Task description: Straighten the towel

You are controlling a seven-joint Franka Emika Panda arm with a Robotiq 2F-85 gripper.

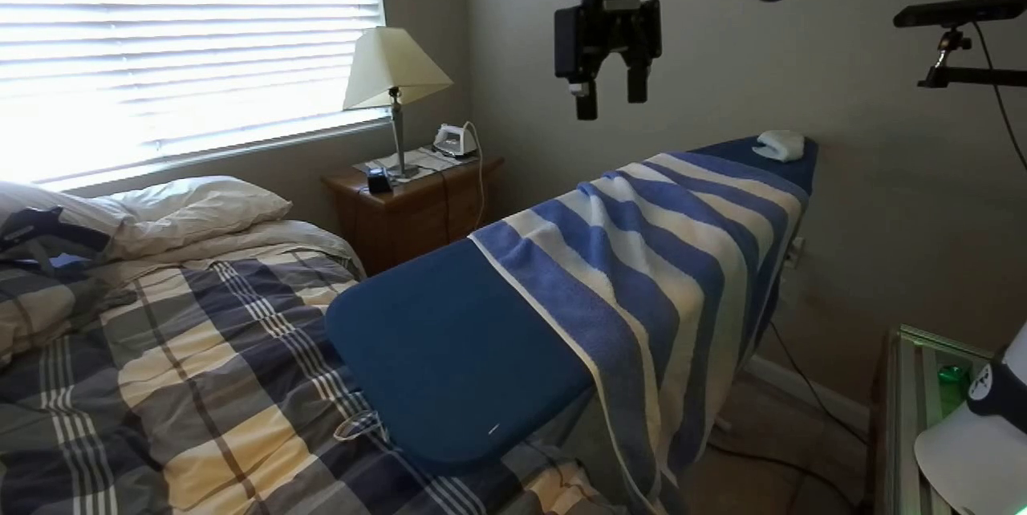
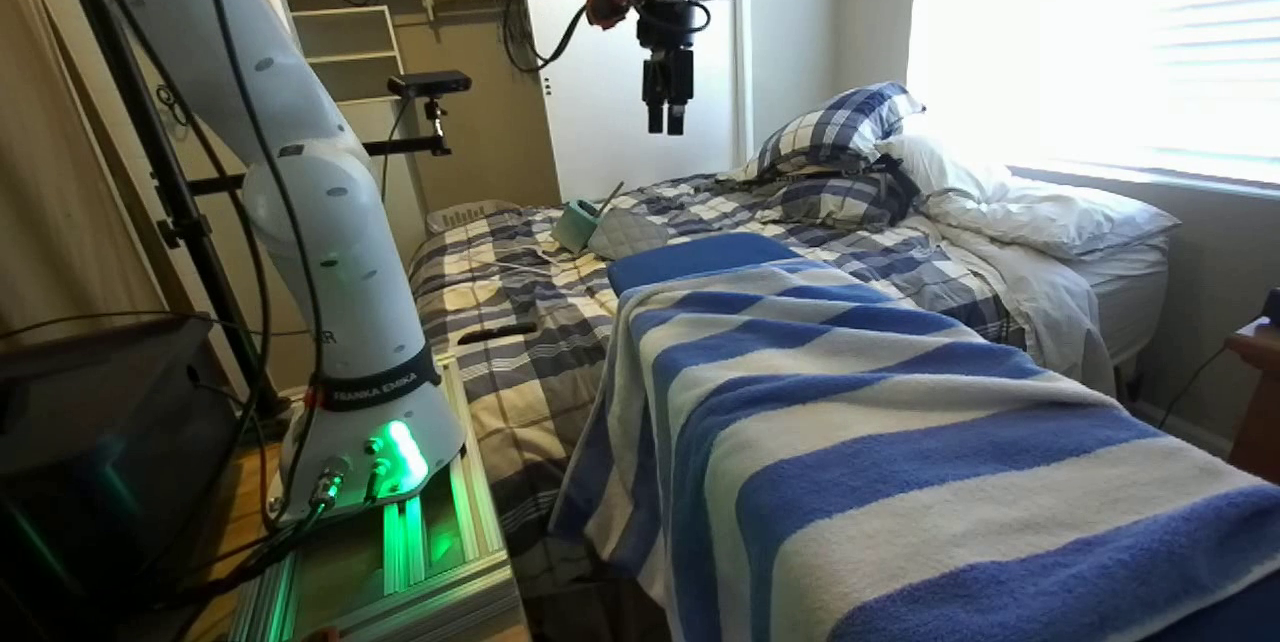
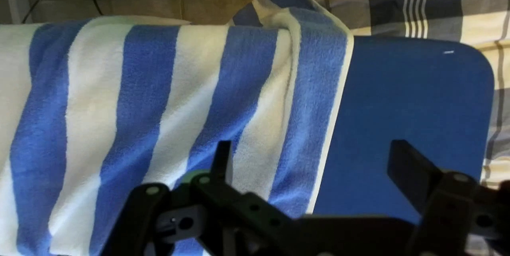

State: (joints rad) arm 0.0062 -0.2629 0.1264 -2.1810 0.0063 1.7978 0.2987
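Note:
The blue-and-white striped towel (image 1: 690,242) lies across a solid-blue ironing board (image 1: 449,346). It has wrinkles and ridges on top, and one side hangs far down over the board's edge. The towel also shows in an exterior view (image 2: 900,492) and in the wrist view (image 3: 147,104). There its white-trimmed end runs slantwise across the board, with a folded, bunched corner near the board's edge. My gripper (image 1: 612,102) is open and empty, well above the board. In the wrist view the open fingers (image 3: 312,146) appear on either side of the towel's white-trimmed end, not touching it.
A bed with a plaid bedspread (image 1: 241,371) adjoins the board's wide end. A small white cloth (image 1: 780,146) lies at the board's narrow end. A nightstand (image 1: 425,202) holds a lamp (image 1: 397,70) and an iron (image 1: 455,140). Camera mounts (image 2: 430,87) stand beside the robot base.

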